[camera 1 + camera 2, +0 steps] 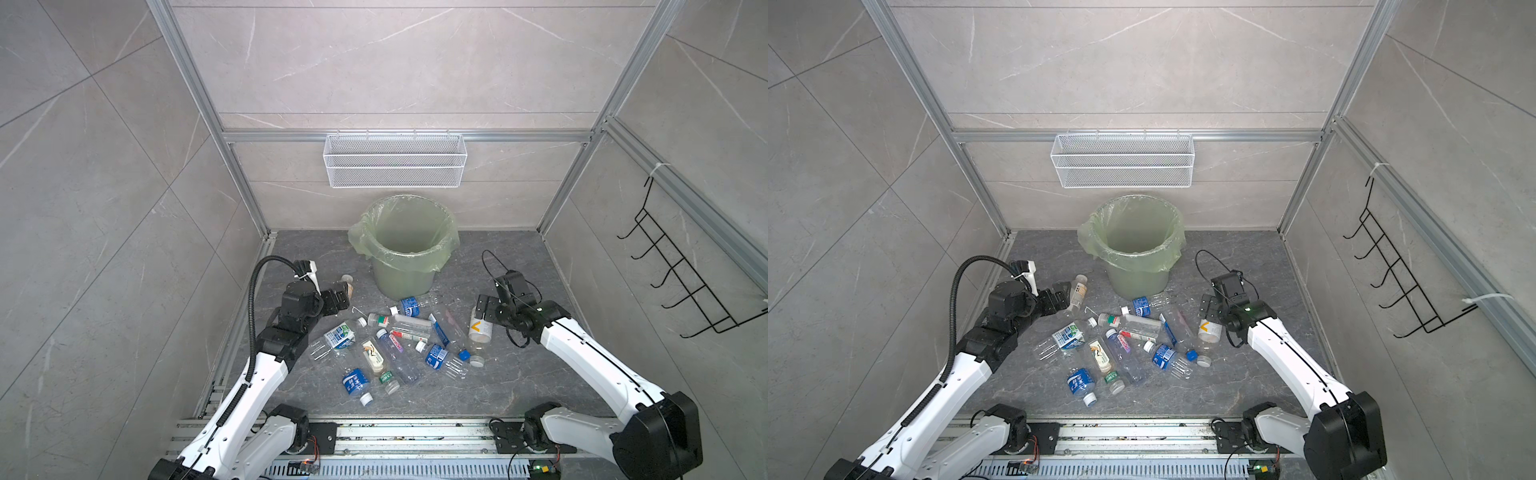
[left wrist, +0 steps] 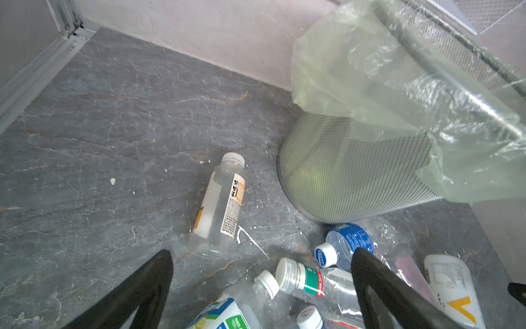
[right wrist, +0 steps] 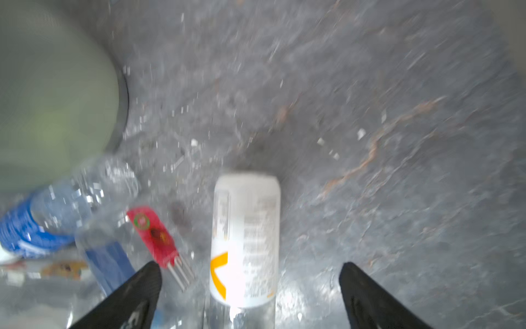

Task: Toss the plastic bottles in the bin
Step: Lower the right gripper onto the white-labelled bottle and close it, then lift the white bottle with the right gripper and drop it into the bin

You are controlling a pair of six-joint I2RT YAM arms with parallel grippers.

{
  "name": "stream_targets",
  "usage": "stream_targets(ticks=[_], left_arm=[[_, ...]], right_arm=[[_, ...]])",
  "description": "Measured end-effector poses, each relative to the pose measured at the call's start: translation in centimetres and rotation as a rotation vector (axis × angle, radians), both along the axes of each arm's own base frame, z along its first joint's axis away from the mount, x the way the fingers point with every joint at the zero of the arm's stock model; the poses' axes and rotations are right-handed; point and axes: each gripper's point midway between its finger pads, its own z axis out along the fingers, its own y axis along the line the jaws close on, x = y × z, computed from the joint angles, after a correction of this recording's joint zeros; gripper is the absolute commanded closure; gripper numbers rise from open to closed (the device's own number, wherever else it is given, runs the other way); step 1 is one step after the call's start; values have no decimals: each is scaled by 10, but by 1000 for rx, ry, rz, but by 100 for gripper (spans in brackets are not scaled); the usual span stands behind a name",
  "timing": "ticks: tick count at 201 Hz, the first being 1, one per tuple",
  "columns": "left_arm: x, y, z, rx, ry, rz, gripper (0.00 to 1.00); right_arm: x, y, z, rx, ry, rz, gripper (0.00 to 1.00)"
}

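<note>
The plastic bottles (image 1: 397,345) are scattered on the dark floor (image 1: 498,374) just before the lined bin (image 1: 403,278). The yellow-chevron bottle (image 3: 246,242) is framed by the spread right gripper (image 3: 250,265) and is best straddled mid-body before closing. The left gripper (image 2: 262,251) is likewise spread and empty.

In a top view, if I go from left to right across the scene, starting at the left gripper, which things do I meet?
left gripper → bin → white bottle with yellow mark → black hook rack on the wall
</note>
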Motion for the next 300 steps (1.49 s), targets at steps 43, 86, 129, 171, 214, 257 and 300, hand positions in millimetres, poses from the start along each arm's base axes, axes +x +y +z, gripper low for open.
stream_targets(ticks=[43,86,129,171,214,257,300], left_arm=[[-17,-3,-36,3,94,-41,0],[-29,1,-48,6,108,-40,0],[-36,3,-62,14,128,-37,0],[-48,8,-85,28,162,-33,0],[-58,9,-99,30,159,-47,0],[-63,2,-106,15,144,-97,0],[-60,-3,-101,2,120,-122,0]], right_arm=[[-20,4,-31,18,91,11,1],[-24,9,-59,30,163,10,2],[-23,10,-76,25,189,3,4],[-20,11,-81,24,194,-1,10],[-20,10,-86,19,209,-1,17],[-21,10,-88,16,216,-1,29],[-20,10,-88,17,216,-5,39]])
